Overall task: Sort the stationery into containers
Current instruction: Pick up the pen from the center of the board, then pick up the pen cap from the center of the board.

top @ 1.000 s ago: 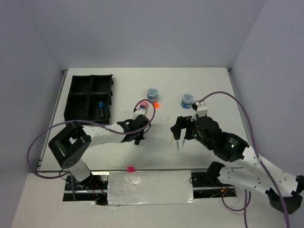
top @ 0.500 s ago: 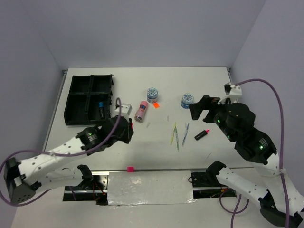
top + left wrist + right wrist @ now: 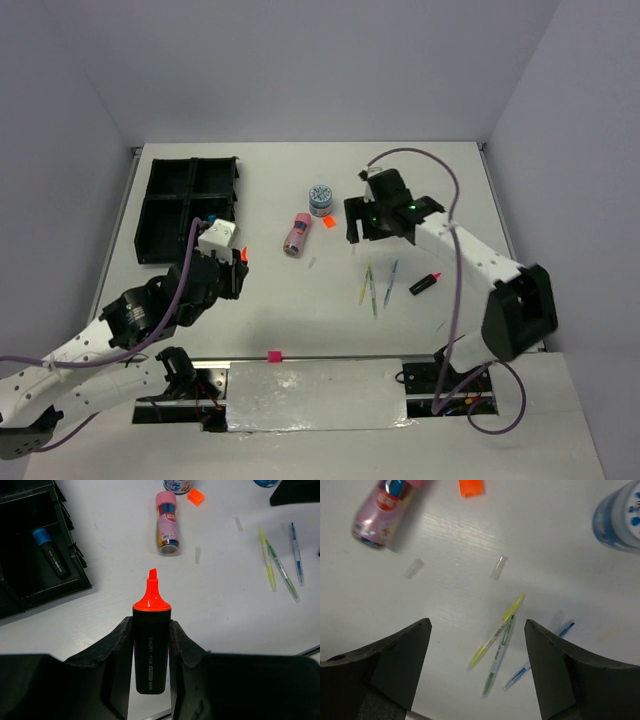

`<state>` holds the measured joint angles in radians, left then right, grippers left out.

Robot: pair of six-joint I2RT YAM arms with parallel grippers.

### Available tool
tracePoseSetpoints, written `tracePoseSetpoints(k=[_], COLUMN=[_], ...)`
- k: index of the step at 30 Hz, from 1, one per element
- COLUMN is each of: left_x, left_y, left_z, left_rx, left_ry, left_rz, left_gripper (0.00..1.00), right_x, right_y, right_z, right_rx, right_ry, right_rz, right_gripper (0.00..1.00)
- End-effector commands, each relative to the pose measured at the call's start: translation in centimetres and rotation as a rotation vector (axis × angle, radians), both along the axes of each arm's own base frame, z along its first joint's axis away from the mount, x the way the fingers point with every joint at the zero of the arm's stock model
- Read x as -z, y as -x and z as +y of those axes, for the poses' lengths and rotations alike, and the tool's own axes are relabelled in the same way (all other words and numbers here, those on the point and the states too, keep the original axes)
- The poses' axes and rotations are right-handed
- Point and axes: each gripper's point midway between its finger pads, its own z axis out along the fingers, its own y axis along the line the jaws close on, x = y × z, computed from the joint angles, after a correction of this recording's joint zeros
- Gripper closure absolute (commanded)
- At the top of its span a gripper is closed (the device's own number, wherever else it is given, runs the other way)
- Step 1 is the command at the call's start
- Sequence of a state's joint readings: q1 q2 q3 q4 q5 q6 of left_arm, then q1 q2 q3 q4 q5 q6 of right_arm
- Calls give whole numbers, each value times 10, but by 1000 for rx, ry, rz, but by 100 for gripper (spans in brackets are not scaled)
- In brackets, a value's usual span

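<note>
Bottom centre, left wrist view | left gripper (image 3: pixel 151 625) clamps orange marker (image 3: pixel 151 600) | risk: tip snags tray (image 3: pixel 75 575) wall, slips | right gripper (image 3: pixel 476 627) open above pens (image 3: pixel 496 635), may scatter them

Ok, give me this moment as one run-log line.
left gripper: shut on uncapped orange marker | right gripper: open, empty | tray: holds blue-capped marker

We see bright, even, diffuse light from above. Tabletop (image 3: pixel 300 310) near-white, mild glare; soft faint shadows along its near edge. We find left wrist view sharp, right wrist view slightly soft.
</note>
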<state>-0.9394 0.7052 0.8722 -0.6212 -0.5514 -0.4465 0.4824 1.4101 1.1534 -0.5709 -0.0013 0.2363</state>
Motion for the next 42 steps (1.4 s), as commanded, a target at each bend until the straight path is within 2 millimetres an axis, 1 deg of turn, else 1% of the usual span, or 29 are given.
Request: tracePoseSetpoints(k=[1,2,4,5,7,8,9,10,11,12,13,14,15,16,17,18,21,22,24,26,27,29,30,39,42], left_x=[2,2,4,7,8,7,8,6,6,5,4,4,4,4,5,5,8,9,11,11,12,12,12,14,15], left_y=[-1,-2,-3,-3,-2,-2,-2,-2,-2,-1,0,0,0,1,1,0,1,0,0,0,0,0,1,0,0], left_z=[3,4,4,1,-2,-1,0,0,0,-1,-2,-3,-4,-4,-5,-5,-9,-10,-11,-12,-13,-14,-14,-16,-17], left_rx=[2,-7,-8,5,17,14,10,9,10,16,25,33,39,41,44,45,60,67,69,75,79,83,85,91,94], left_ry=[-29,-34,-47,-54,-57,-56,-54,-44,-39,-34,-29,-27,-22,-23,-24,-28,-35,-39,-43,-47,-48,-44,-46,-53,-59], left_rz=[-14,-13,-6,4,11,7,7,1,-1,-2,-5,-5,-7,-7,-4,-4,7,10,13,16,18,16,15,21,25], left_gripper=[100,100,100,100,100,100,100,100,100,100,100,100,100,100,100,100,100,100,100,100,100,100,100,100,100], right_x=[1,-4,8,19,29,37,42,56,54,57,69,67,71,79,78,84,86,89,91,94,96,98,101,121,124], right_y=[-34,-46,-59,-66,-73,-79,-83,-87,-95,-100,-103,-110,-113,-115,-120,-122,-127,-128,-131,-135,-137,-140,-139,-141,-140], right_z=[29,34,40,55,67,78,82,85,89,89,90,92,90,92,93,94,97,99,96,96,95,93,96,91,89], right_rx=[-122,-108,-92,-118,-157,-171,-175,-190,-186,-176,-174,-166,-159,-165,-160,-164,-173,-184,-181,-203,-206,-209,-221,-244,-250], right_ry=[25,26,50,63,109,143,167,198,196,200,211,211,217,228,229,237,241,236,231,239,239,248,242,248,249], right_rz=[-95,-108,-89,-79,-93,-110,-119,-110,-134,-134,-115,-124,-120,-110,-115,-105,-114,-113,-112,-124,-120,-115,-108,-71,-68], right_gripper=[17,17,19,20,21,22,23,24,24,24,24,24,24,24,25,25,26,27,28,31,35,39,41,41,46])
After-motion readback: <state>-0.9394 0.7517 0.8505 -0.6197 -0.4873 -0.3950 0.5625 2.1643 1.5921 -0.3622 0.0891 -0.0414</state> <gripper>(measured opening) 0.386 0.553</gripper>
